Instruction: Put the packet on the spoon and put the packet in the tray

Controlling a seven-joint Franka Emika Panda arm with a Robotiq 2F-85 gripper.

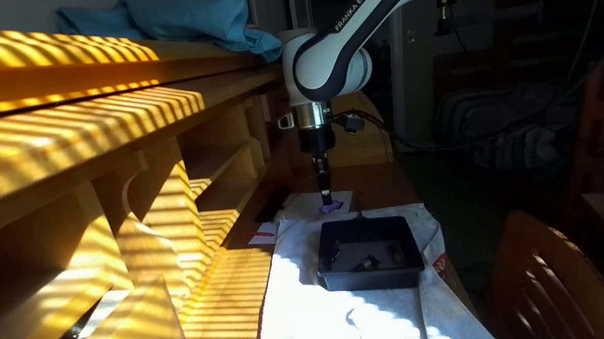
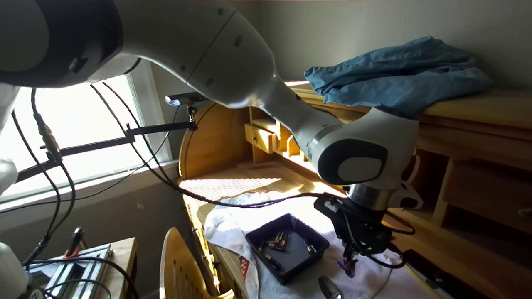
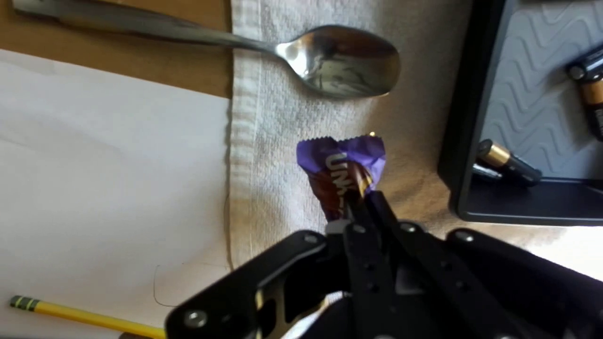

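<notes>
My gripper (image 3: 364,199) is shut on the packet (image 3: 337,162), a small purple and brown wrapper with pale letters. Its crimped end sticks out past the fingertips, while the lower part is hidden behind them. In both exterior views the packet (image 2: 348,267) shows as a purple bit under the gripper; whether it touches the cloth I cannot tell. Just beyond it in the wrist view lies the metal spoon (image 3: 351,66), bowl on the cloth and handle over the brown wood. The dark tray (image 3: 464,117) stands to the right of packet and spoon, apart from both.
Several batteries (image 3: 506,162) lie inside the tray. A pale cloth (image 3: 278,188) runs under it. Left of the cloth are a white paper (image 3: 113,155) and a yellow pencil (image 3: 94,320). Wooden shelves (image 1: 212,147) rise along the desk, and a chair (image 1: 554,281) stands opposite.
</notes>
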